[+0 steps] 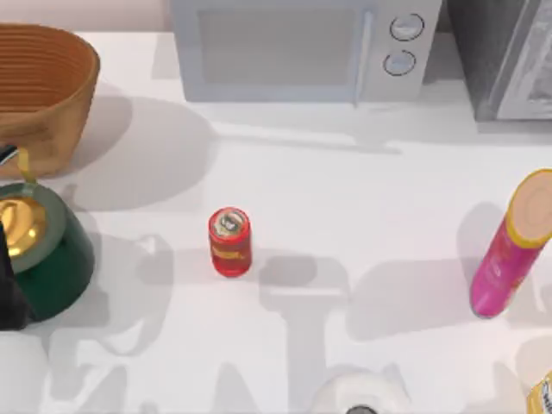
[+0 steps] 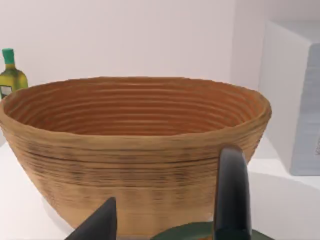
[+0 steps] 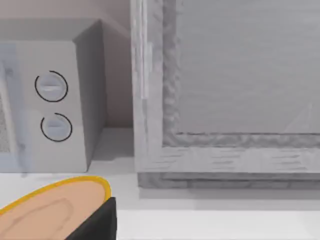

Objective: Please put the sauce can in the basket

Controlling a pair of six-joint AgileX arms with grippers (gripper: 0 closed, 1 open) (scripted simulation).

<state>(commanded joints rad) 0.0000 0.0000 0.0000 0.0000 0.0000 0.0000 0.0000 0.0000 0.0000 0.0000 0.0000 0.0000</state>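
Observation:
The sauce can (image 1: 229, 241), a short red cylinder with a yellow band and silvery top, stands upright near the table's middle with nothing touching it. The woven tan basket (image 1: 52, 95) sits at the far left corner, and its ribbed wall (image 2: 135, 165) faces the left wrist camera. My left gripper (image 2: 170, 192) hovers open over the green kettle, short of the basket and well left of the can. A dark part of my right gripper (image 3: 97, 222) shows beside the pink tube's yellow lid (image 3: 55, 210).
A dark green kettle (image 1: 47, 246) with a gold lid stands at the left, between basket and front edge. The tall pink tube (image 1: 509, 250) stands at the right. A microwave (image 1: 302, 47) and a grey appliance (image 1: 509, 56) line the back. An oil bottle (image 2: 10, 75) stands behind the basket.

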